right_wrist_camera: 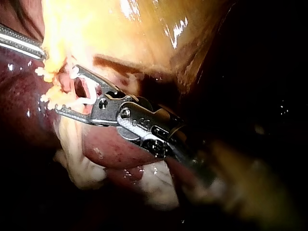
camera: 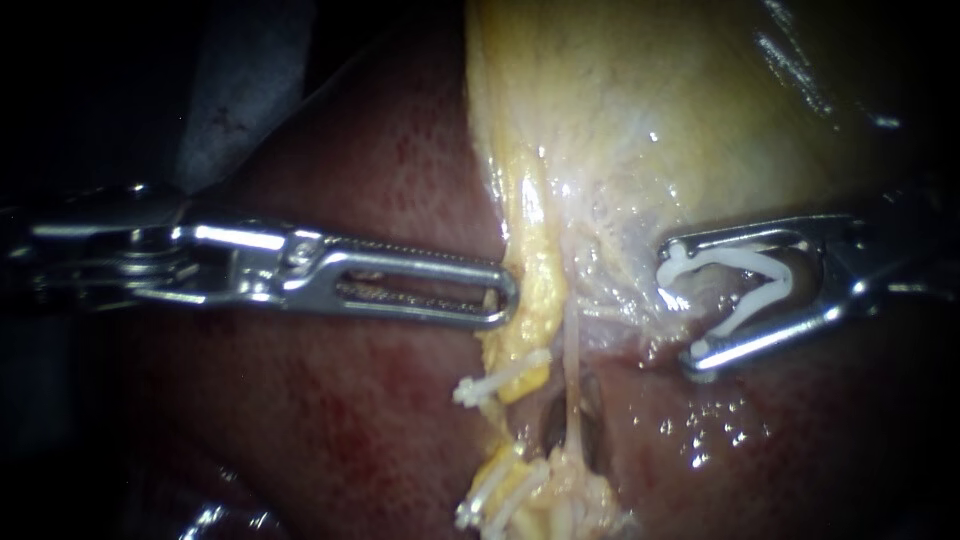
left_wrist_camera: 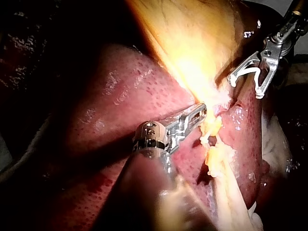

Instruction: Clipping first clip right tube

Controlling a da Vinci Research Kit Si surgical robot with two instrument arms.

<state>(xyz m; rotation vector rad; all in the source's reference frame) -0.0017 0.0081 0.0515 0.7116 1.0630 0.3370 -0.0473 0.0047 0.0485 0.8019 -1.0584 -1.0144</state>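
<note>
We see the dark red liver filling the lower field with the yellow gallbladder above it. Our left instrument lies flat across the liver, its jaws pressed together on the yellow fatty strip at the gallbladder's lower edge. Our right instrument has its jaws wide apart, both seated against the open white clip they carry. The right tube, a thin pale strand, runs between the two tips, near the clip's mouth but outside it, with closed clips on the yellow strip beside it.
</note>
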